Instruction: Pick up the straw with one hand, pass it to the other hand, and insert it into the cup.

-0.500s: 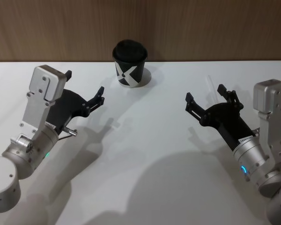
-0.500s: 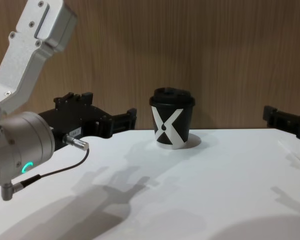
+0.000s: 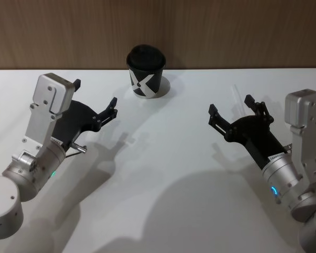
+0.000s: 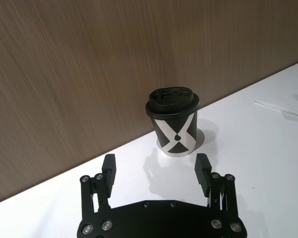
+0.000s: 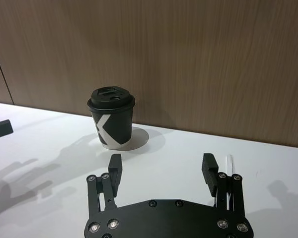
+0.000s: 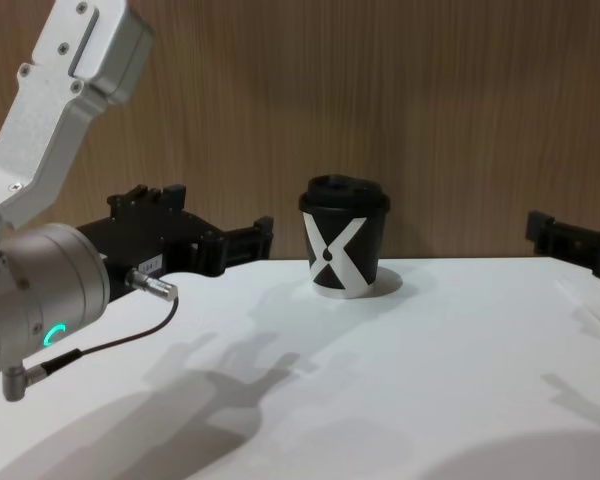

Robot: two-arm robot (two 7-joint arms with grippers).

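Note:
The black cup (image 3: 146, 71) with its domed lid and white X stands upright at the back of the white table (image 3: 163, 158), close to the wooden wall. The white straw (image 3: 234, 94) lies flat on the table at the right, just beyond my right gripper (image 3: 231, 105). That gripper hovers open and empty, and in its wrist view the straw (image 5: 230, 166) runs beside one finger. On the left, my left gripper (image 3: 95, 93) also hangs open and empty above the table, pointing toward the cup (image 4: 174, 121). The straw (image 4: 280, 109) lies far to its side.
A wooden wall (image 3: 226, 31) closes off the table's back edge right behind the cup. The white tabletop between the two arms carries only their shadows. A thin cable (image 6: 110, 340) loops from the left wrist.

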